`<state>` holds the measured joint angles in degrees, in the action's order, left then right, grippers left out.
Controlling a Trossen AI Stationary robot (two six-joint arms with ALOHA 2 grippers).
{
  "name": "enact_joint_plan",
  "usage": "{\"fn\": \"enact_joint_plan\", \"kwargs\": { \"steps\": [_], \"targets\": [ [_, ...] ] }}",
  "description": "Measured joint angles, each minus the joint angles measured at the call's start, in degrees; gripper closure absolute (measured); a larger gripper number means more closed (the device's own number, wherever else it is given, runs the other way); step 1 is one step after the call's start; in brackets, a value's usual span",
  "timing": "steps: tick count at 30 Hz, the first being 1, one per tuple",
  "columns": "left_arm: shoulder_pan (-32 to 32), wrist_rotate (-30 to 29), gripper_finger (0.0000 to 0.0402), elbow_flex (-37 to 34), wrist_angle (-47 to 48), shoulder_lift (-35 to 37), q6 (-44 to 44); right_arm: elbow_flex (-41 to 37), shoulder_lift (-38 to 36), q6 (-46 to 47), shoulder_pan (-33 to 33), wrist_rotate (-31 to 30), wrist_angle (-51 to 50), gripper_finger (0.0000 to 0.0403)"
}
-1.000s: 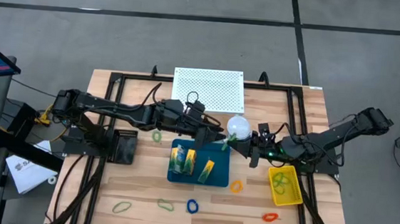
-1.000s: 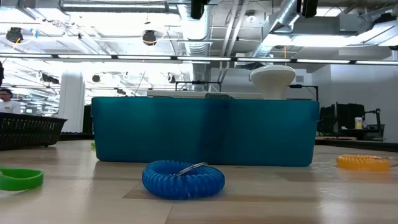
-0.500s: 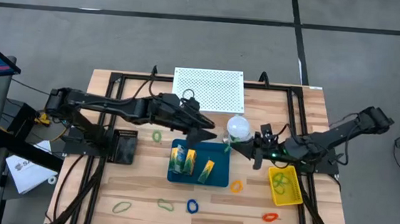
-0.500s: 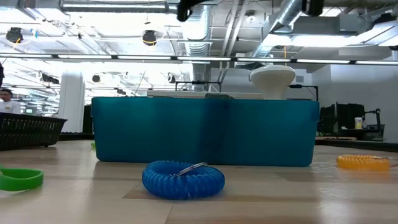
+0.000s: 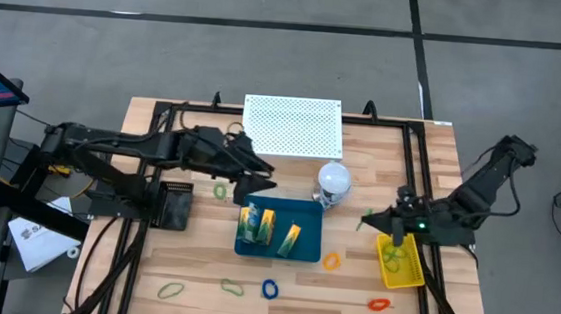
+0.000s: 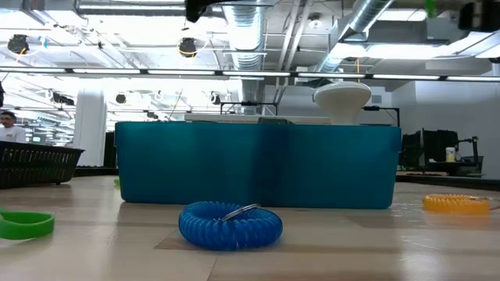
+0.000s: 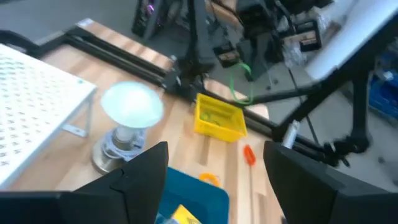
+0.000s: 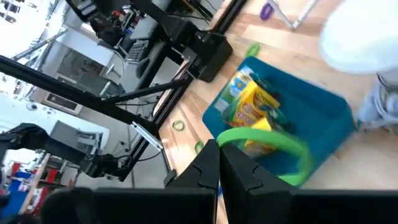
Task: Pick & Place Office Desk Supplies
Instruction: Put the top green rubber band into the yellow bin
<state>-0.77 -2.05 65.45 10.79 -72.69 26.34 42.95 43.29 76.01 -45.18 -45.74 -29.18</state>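
right wrist view, green loop pinched in shut right jaws

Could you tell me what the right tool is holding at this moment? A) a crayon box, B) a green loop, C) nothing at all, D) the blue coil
B: the right wrist view shows the right tool shut on a thin green loop, which curves out ahead of its fingertips; in the high view that tool hangs beside the yellow bin.

No text, label, brand or number is legible in any view.
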Motion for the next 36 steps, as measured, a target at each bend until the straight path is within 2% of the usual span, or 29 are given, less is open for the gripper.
{"fn": "enact_joint_plan", "kwargs": {
  "steps": [6,11,18,23,36],
  "targets": [
    [0.2,-4.8,0.0142,-12.1,-5.9,9.4,6.1,0.1,-0.3,17.2,-8.0,-0.5,-13.2,0.0403],
    [-0.1,-6.1,0.0142,-20.8,-11.0,15.8,10.0,0.1,1.1,33.1,-15.1,4.0,-24.8,0.0403],
    [-0.2,-6.5,0.0142,-26.8,-12.2,19.9,11.6,0.1,2.4,48.4,-24.4,12.0,-34.8,0.0403],
    [-0.2,-6.5,0.0142,-28.5,-12.4,20.1,11.9,0.1,3.7,49.8,-26.4,17.4,-35.3,0.0403],
    [-0.2,-6.5,0.0142,-29.7,-14.9,20.1,13.1,0.0,5.5,49.9,-26.3,18.7,-34.8,0.0403]
  ]
}}
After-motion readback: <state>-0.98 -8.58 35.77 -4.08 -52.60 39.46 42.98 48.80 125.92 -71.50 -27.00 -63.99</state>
